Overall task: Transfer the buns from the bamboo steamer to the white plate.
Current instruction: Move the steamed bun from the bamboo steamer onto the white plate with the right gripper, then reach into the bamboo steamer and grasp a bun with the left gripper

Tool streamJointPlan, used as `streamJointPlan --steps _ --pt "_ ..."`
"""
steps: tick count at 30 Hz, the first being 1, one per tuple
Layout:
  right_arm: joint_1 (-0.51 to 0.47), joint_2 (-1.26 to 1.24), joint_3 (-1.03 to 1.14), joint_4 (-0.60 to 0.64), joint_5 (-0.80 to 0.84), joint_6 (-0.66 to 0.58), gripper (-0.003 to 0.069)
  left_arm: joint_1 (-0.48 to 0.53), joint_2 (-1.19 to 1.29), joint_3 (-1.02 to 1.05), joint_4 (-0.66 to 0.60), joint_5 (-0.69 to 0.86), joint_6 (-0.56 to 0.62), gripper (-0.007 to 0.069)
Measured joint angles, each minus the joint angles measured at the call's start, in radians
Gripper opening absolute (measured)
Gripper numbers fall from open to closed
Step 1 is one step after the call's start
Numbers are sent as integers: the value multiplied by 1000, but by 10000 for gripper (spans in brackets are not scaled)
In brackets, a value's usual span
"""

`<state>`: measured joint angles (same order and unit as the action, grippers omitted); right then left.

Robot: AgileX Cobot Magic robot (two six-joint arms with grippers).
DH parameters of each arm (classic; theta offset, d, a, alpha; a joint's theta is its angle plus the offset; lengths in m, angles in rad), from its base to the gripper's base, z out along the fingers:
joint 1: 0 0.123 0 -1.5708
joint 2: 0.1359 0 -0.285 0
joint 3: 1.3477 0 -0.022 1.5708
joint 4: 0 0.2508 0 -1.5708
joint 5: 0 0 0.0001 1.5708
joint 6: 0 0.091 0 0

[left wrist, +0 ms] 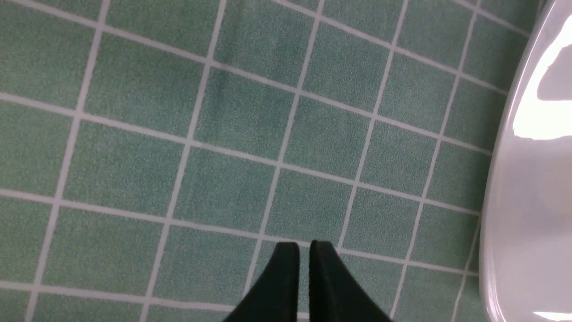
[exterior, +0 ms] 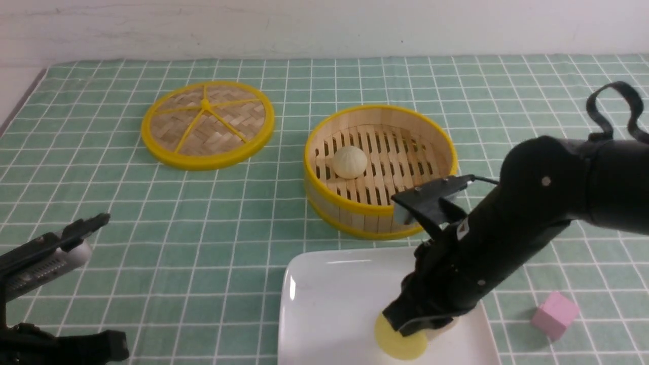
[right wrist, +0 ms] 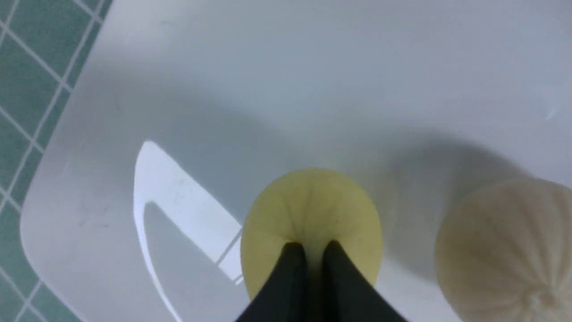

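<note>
The bright yellow bun [exterior: 401, 345] [right wrist: 308, 205] rests on the white plate [exterior: 329, 299] [right wrist: 268, 67] near its front edge. My right gripper [exterior: 407, 330] [right wrist: 313, 249] is just setting it down, its fingers nearly together and pinching the bun's top. The pale cream-white bun [exterior: 349, 161] lies alone on the slotted floor of the bamboo steamer [exterior: 355, 215], behind the plate. My left gripper [exterior: 101, 220] [left wrist: 304, 247] hovers shut and empty over the cloth, left of the plate's rim [left wrist: 532, 188].
A tan-beige bun [right wrist: 505, 250] sits on the plate right beside the yellow one, mostly hidden by my right arm in the front view. The woven yellow-rimmed lid [exterior: 208, 124] lies at the back left. A pink cube [exterior: 554, 313] is right of the plate.
</note>
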<state>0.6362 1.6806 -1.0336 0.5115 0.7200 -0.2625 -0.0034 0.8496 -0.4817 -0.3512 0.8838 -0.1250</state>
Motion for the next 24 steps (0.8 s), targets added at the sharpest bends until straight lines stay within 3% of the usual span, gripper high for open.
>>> streamJointPlan --steps 5,6,10,14,18,19,20,22,23,24 --pt "13 38 0 0 -52 29 152 0 0 0 2 -1 0 73" --pt "13 47 2 0 -55 47 230 0 0 0 4 -1 0 74" --pt "13 34 -1 -2 -33 56 372 0 0 0 4 -4 0 78" --pt "13 -27 -29 -44 38 56 433 0 0 0 4 -9 -1 85" --pt "13 -139 -60 -134 123 87 392 0 0 0 3 -26 -28 88" --pt "13 -214 -62 -201 168 120 330 0 0 0 -2 -41 -46 90" --pt "13 -223 -62 -210 180 124 321 0 0 0 -3 -41 -46 90" --pt "13 -341 -54 -328 260 181 197 0 0 -9 -7 -42 -49 91" --pt "13 -351 -52 -337 265 191 186 0 0 -9 -7 -40 -49 91" --pt "13 -416 -36 -400 310 229 115 0 0 -31 -8 -30 -49 92"
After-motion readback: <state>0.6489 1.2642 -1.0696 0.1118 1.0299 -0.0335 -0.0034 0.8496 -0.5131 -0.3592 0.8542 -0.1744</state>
